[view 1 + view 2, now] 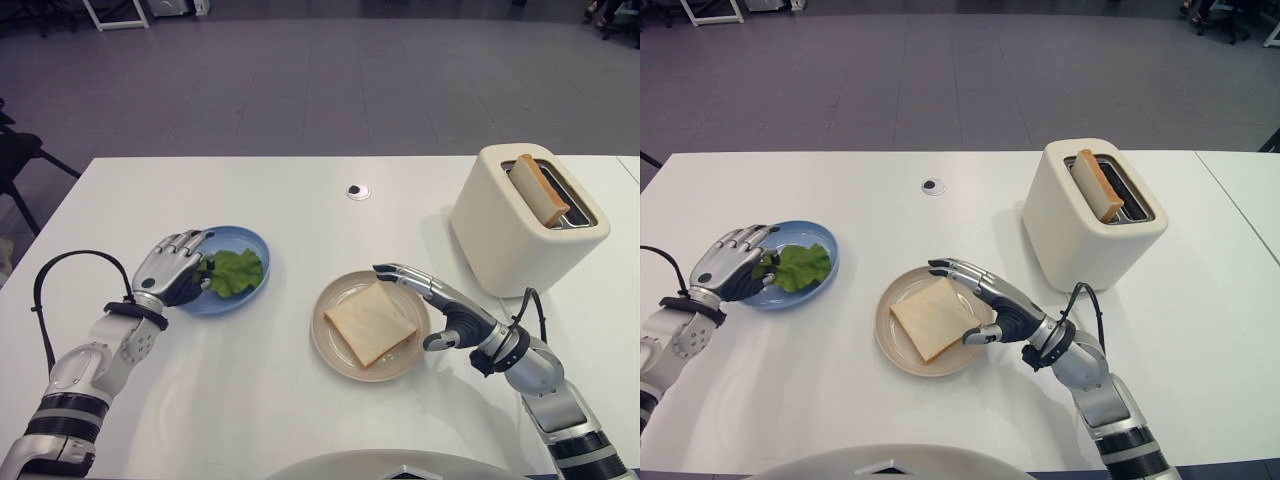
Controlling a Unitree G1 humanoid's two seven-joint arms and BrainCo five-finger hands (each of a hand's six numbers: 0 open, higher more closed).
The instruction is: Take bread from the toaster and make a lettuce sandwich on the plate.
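A cream toaster (520, 225) stands at the right with one toasted bread slice (540, 190) sticking up from its slot. In front of it a beige plate (330, 345) holds one bread slice (370, 323) lying flat. My right hand (440, 305) rests open at the plate's right rim, fingers stretched beside the slice and holding nothing. At the left a blue bowl (250, 245) holds a green lettuce leaf (238, 271). My left hand (172, 265) is over the bowl's left rim, its fingers curled onto the leaf's left edge; the leaf still lies in the bowl.
A small round black-and-white cap (358, 191) sits in the white table (300, 420) behind the plate. The table's far edge runs just behind the toaster, with grey floor beyond. The table surface between bowl and plate is bare.
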